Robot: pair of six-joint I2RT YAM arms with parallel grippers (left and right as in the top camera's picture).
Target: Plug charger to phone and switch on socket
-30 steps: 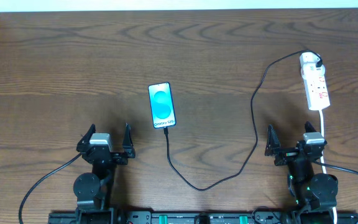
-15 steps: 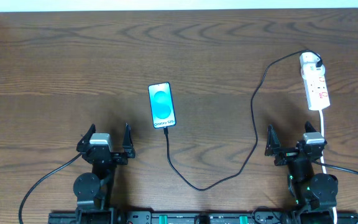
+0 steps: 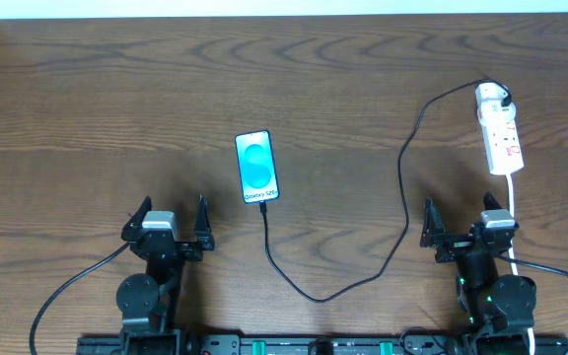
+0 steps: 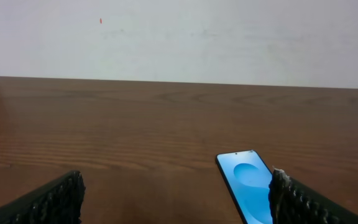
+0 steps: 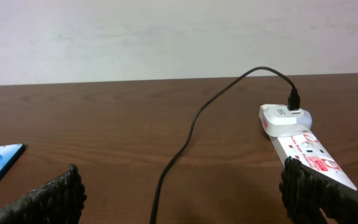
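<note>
Both grippers are spread wide and empty, my left gripper (image 3: 173,212) and right gripper (image 3: 459,212) resting apart. Between them, farther out, the phone (image 3: 257,169) reads "Galaxy". The charger (image 3: 402,197) seems to reach its near end and runs to the socket (image 3: 499,133), whose red print is unreadable.

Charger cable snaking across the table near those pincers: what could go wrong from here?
The charger runs loose close beside the right pincer; a sideways move down at the table could snag it and drag the phone. The socket lies unheld, so pressing its switch might just slide it.
</note>
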